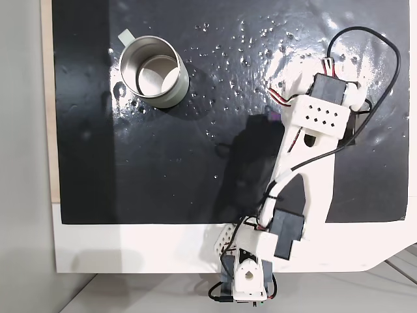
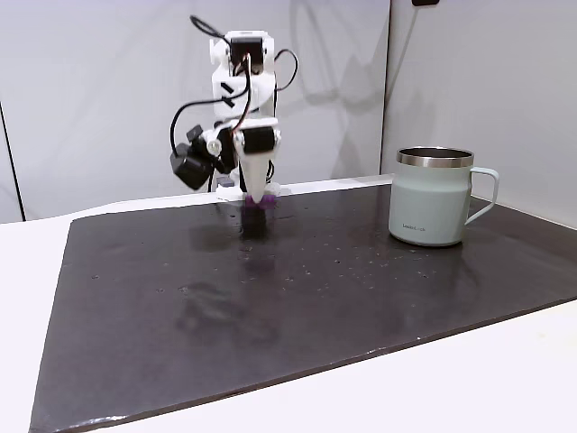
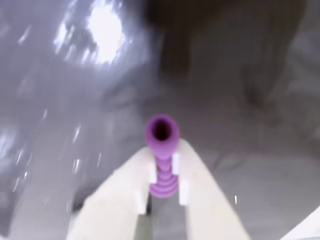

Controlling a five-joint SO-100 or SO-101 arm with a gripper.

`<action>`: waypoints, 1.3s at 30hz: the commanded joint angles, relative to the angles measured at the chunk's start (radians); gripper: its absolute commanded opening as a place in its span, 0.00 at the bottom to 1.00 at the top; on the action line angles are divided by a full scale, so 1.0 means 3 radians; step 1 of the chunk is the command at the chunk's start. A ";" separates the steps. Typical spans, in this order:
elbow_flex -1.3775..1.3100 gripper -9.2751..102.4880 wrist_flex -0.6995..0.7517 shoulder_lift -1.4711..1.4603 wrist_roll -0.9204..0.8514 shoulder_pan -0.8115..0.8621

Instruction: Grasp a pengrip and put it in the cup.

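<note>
A white SO-100-type arm [image 2: 236, 108] bends down over a glossy black mat [image 1: 195, 163] on a white desk [image 1: 130, 248], its gripper [image 3: 161, 175] pinching the purple pengrip [image 3: 162, 150] between two pale fingers [image 3: 125, 190]. In the wrist view the ribbed tube lies lengthwise between the fingers, its open flared end facing the camera and jutting past the fingertips, with the blurred shiny mat beneath.

In a fixed view from the desk's level, the gripper [image 2: 256, 200] points straight down at the mat's far side and the pengrip [image 2: 255, 203] shows as a small purple patch at its tip, at or just above the mat; whether it touches cannot be told.

In a fixed view from above, a sliver of purple [image 1: 275, 117] peeks out beside the arm's wrist.

The cup [image 2: 433, 197], a pale mug with a metal rim and a side handle, stands upright on the mat well apart from the gripper, to the right in the level view and at upper left from above [image 1: 154, 72].
</note>
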 commanded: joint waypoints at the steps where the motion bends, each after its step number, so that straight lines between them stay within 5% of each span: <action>1: -0.0327 0.08 0.0363 0.0598 0.0061 -0.0092; 17: -0.0470 0.08 0.0470 0.1692 0.0302 -0.0573; 39: -0.2725 0.08 0.0394 -0.0148 0.1023 -0.1999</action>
